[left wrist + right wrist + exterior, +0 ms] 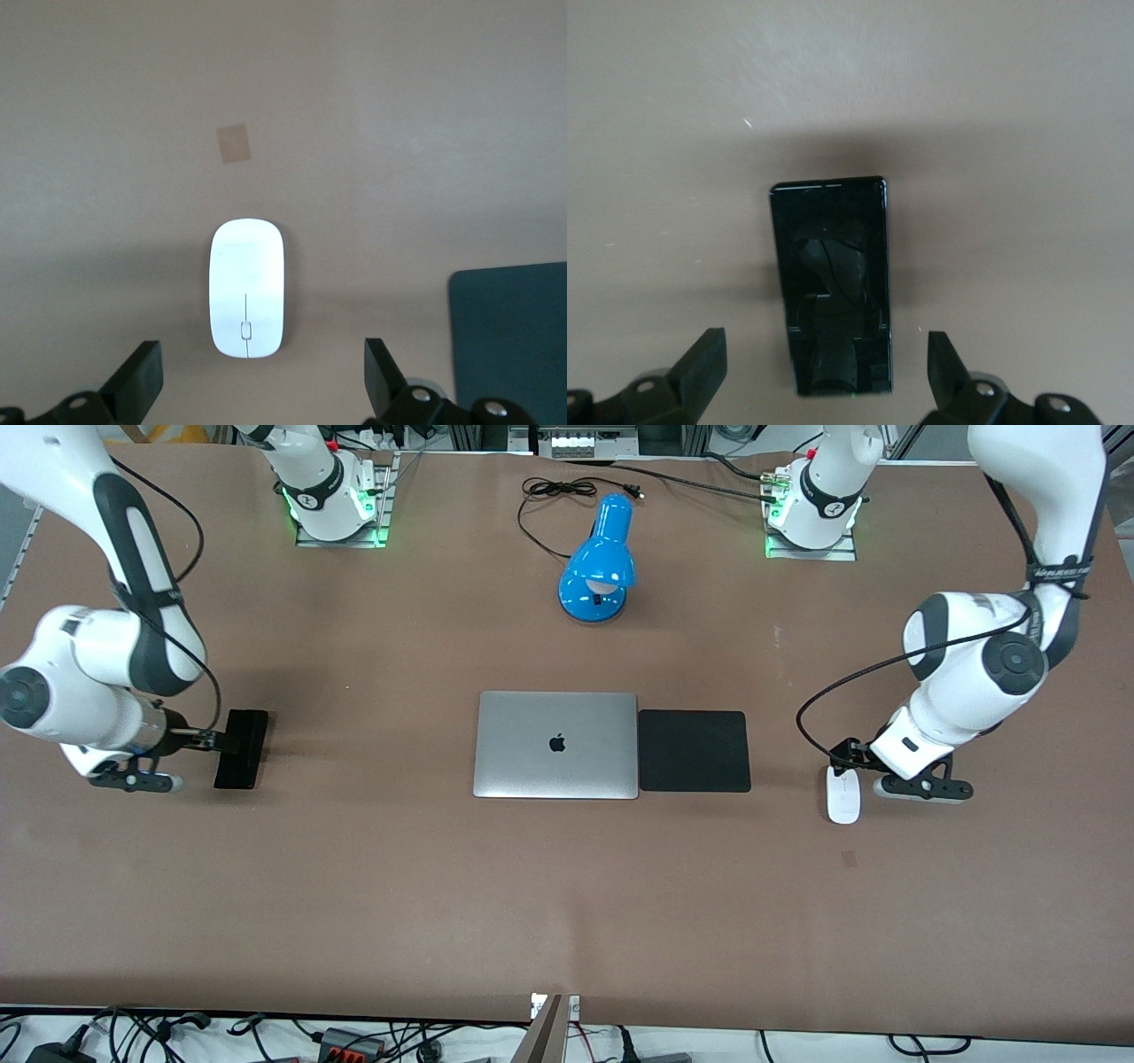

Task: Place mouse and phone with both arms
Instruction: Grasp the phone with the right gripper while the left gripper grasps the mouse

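The white mouse (842, 794) lies on the brown table toward the left arm's end. It also shows in the left wrist view (247, 288). My left gripper (842, 755) (263, 376) is open high above the table, short of the mouse, with the jaws spread wider than the mouse and not touching it. The black phone (241, 748) lies flat toward the right arm's end and shows in the right wrist view (832, 283). My right gripper (205, 740) (828, 372) is open over the phone's end. Both fingers are still well above the phone, apart from it.
A closed silver laptop (556, 744) lies mid-table with a black square pad (694, 750) right beside it; the pad's corner shows in the left wrist view (509, 336). A blue desk lamp (598, 558) with its cord stands nearer the bases. A small tape patch (849, 858) lies near the mouse.
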You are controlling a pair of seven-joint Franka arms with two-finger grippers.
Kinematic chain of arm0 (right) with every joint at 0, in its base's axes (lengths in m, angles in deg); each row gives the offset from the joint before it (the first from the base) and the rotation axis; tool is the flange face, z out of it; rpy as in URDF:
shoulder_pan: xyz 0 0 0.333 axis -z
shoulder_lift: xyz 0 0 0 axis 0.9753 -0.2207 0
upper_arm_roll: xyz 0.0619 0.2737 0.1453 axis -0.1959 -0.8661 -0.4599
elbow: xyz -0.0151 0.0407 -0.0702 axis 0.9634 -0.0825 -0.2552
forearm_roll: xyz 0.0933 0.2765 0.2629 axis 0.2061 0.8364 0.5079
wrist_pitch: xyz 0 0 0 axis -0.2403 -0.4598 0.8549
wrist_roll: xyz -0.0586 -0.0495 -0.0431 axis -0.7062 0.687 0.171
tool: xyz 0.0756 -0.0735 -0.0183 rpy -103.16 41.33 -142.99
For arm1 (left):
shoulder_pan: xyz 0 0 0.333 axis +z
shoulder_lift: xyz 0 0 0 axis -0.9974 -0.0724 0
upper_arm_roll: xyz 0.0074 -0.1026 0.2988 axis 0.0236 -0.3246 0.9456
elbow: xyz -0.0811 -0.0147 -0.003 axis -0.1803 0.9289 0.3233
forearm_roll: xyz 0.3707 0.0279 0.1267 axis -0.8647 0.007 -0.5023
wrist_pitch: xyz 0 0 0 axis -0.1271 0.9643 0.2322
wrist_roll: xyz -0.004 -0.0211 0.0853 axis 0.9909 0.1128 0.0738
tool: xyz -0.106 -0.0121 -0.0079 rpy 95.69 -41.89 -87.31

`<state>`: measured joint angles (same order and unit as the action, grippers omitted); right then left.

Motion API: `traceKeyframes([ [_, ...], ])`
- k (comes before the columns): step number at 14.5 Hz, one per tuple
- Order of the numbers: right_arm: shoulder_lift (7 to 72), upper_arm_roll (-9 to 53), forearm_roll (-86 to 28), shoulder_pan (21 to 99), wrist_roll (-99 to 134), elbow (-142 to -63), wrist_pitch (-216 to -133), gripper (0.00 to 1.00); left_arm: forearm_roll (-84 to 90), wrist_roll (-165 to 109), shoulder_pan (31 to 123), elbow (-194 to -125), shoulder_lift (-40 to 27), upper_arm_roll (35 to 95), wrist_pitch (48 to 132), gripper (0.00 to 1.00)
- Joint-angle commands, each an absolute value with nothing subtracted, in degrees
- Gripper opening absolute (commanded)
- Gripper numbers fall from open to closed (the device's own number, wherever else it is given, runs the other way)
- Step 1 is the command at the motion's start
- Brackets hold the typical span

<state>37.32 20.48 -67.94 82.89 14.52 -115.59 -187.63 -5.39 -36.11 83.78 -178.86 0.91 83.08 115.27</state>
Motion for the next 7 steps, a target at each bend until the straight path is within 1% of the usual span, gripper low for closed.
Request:
traceKeyframes([
  [1, 34.6, 20.0, -68.7, 83.8, 15.1, -115.8, -189.7, 1.00, -6.0, -37.2, 84.1, -179.0, -2.0, 83.1, 118.7, 1.00],
  [4, 33.1, 20.1, -69.1, 84.1, 15.4, -115.8, -189.7, 1.00, -6.0, -37.2, 85.1, -178.6, -5.9, 83.1, 122.4, 1.00],
  [7, 31.8, 20.1, -69.7, 84.4, 15.4, -115.5, -189.7, 1.00, -6.0, -37.2, 85.6, -176.4, -8.9, 83.1, 122.8, 1.00],
])
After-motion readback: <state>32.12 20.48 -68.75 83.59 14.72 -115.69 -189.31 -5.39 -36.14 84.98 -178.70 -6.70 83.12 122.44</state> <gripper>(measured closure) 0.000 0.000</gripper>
